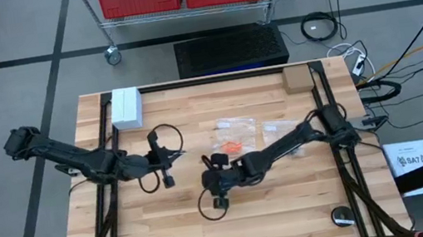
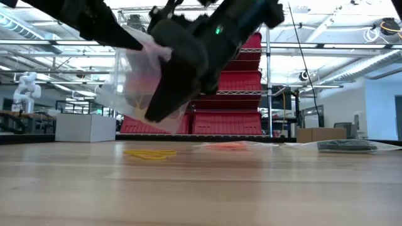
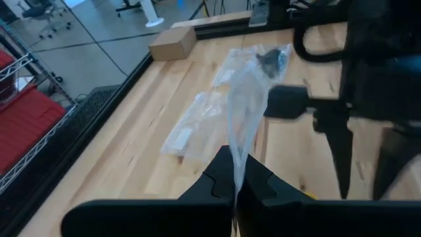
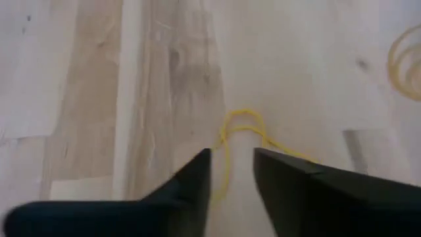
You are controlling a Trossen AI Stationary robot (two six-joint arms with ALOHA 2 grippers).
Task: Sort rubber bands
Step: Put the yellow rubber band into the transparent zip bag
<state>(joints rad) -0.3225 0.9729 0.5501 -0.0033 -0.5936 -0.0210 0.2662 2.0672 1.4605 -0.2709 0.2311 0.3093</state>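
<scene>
My left gripper (image 3: 235,187) is shut on a clear plastic bag (image 3: 247,112), held up over the middle of the table (image 1: 292,207). In the low view the bag (image 2: 133,81) shows faint yellow inside. Beside it, my right gripper (image 4: 231,172) is open and slants down above a twisted yellow rubber band (image 4: 240,125). The band lies flat on the wood and runs between the fingertips. Another yellow band (image 4: 404,59) lies close by. In the low view the yellow bands (image 2: 151,154) rest on the table below the right gripper (image 2: 164,107). My left gripper pinches the bag's gathered edge (image 3: 237,168) between its two shut fingers, coming nearly level from the table's left. How many layers it has cannot be told. The bag stretches away from the fingertips toward the right arm, lifted clear of the table.
A clear bag with orange bands (image 1: 235,144) and another with dark bands (image 1: 277,128) lie past the grippers. A white box (image 1: 126,108) stands at the far left, a cardboard box (image 1: 296,79) at the far right. A black round object (image 1: 342,217) sits near the right front.
</scene>
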